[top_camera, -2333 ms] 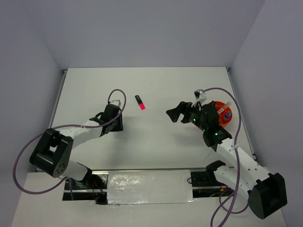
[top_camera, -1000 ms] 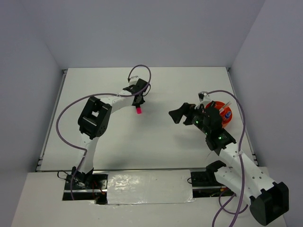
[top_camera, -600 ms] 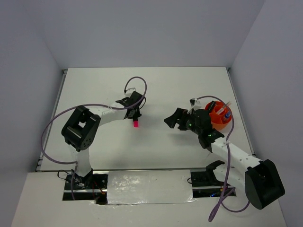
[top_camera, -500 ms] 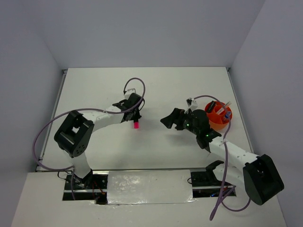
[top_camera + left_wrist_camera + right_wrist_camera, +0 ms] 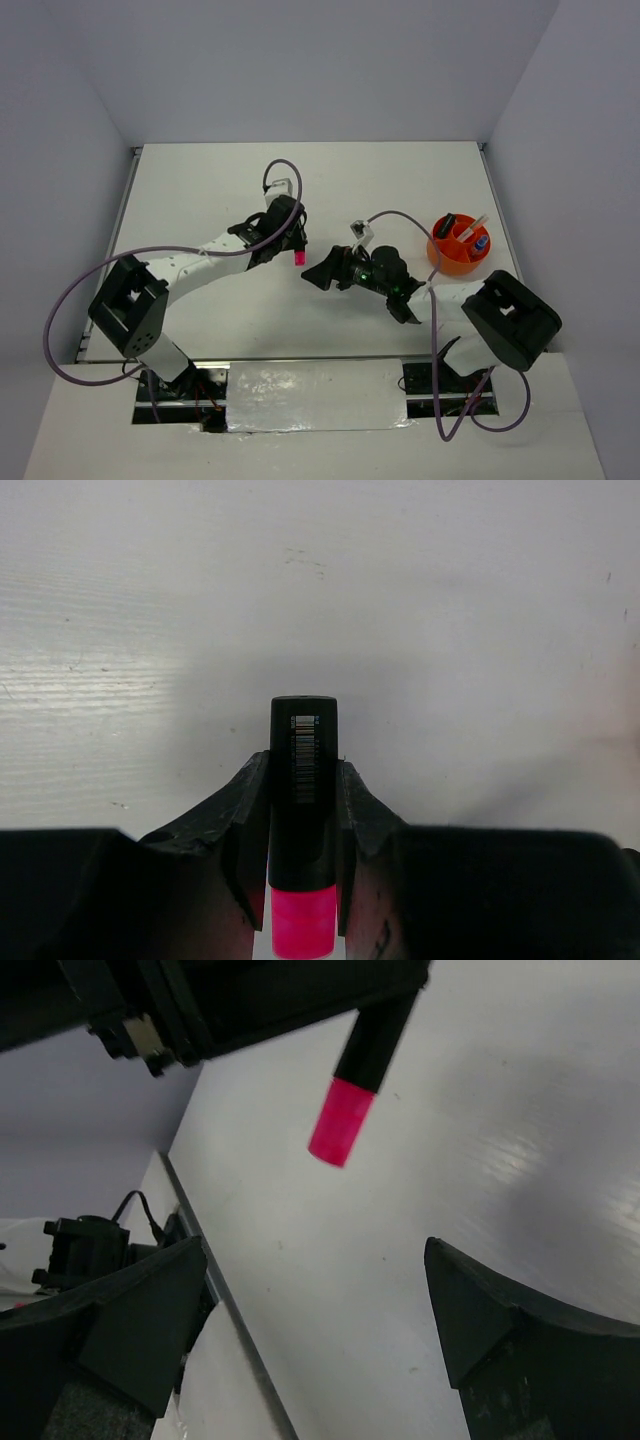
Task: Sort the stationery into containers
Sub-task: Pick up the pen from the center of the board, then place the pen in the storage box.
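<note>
While the left gripper (image 5: 291,241) pinches the pink-capped highlighter (image 5: 303,742), cap sticking out past its fingers, the right gripper (image 5: 315,1260) gapes wide right beside it.

- Barcode sticker (image 5: 304,762) on the black barrel of the pink-capped highlighter (image 5: 303,825), seen in the left wrist view. Bars show; any digits are too small to read.
- Nothing else legible in any view.
</note>
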`<state>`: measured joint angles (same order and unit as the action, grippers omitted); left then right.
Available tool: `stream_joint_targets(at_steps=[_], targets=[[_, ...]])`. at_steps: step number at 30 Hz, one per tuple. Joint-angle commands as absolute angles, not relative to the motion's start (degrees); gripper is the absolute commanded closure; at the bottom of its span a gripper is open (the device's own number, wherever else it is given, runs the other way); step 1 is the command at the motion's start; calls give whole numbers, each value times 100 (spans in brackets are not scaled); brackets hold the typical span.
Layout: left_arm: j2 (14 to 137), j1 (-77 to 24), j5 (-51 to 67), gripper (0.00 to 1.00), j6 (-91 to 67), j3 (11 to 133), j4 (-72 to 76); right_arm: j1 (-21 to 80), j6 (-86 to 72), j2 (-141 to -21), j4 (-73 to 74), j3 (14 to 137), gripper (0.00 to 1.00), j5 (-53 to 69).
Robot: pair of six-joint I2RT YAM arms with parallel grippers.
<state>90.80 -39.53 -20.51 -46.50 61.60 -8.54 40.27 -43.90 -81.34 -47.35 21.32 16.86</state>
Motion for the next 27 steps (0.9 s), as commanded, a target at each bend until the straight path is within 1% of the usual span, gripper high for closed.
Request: stream_joint_targets(at_steps=[1, 5, 7, 10, 11, 13, 14, 15, 16, 19, 20, 22, 23, 24, 25, 26, 27], targets=[[8816, -4130, -2074, 100, -4816, 6258, -694, 4139, -4430, -8244, -5766, 2320, 5, 1354], [8605, -4323, -1968, 100, -4957, 6152, -501, 4131, -4342, -8323, -5179, 2697, 9, 827], [8543, -4412, -2012, 100, -4974, 6161, -483, 4140, -4289, -8428, -5080, 2821, 12, 826], [8508, -4491, -1986, 100, -4975, 6231, -501, 4131, -4342, -8508, -5238, 2848, 20, 756], [8499, -4509, -1995, 100, -4975, 6240, -510, 4131, -4333, -8499, -5264, 2830, 26, 712], [8455, -4553, -2004, 100, -4992, 6223, -519, 4131, -4333, -8490, -5343, 2813, 33, 616], [8438, -4561, -2004, 100, -4992, 6205, -501, 4131, -4324, -8508, -5370, 2821, 40, 615], [8420, -4570, -2004, 100, -4992, 6179, -484, 4140, -4324, -8517, -5396, 2830, 44, 650], [8394, -4579, -1995, 100, -5018, 6170, -466, 4131, -4316, -8560, -5440, 2865, 52, 676], [8367, -4605, -1969, 100, -5019, 6117, -422, 4131, -4315, -8587, -5598, 2848, 70, 712], [8358, -4605, -1960, 100, -5019, 6117, -422, 4131, -4324, -8587, -5642, 2830, 100, 712], [8358, -4623, -1934, 100, -5019, 6117, -413, 4131, -4359, -8587, -5678, 2821, 100, 756], [8358, -4623, -1916, 89, -4992, 6135, -396, 4131, -4359, -8561, -5652, 2821, 100, 773], [8350, -4614, -1925, 76, -4931, 6222, -413, 4140, -4403, -8517, -5608, 2795, 100, 756], [8332, -4623, -1968, 36, -4896, 6405, -552, 4122, -4490, -8395, -5529, 2708, 100, 686], [8306, -4623, -2021, 7, -4843, 6407, -667, 4105, -4561, -8280, -5433, 2655, 100, 625], [8227, -4614, -2230, 1, -4660, 6703, -807, 4009, -4649, -8157, -5284, 2593, 100, 546]])
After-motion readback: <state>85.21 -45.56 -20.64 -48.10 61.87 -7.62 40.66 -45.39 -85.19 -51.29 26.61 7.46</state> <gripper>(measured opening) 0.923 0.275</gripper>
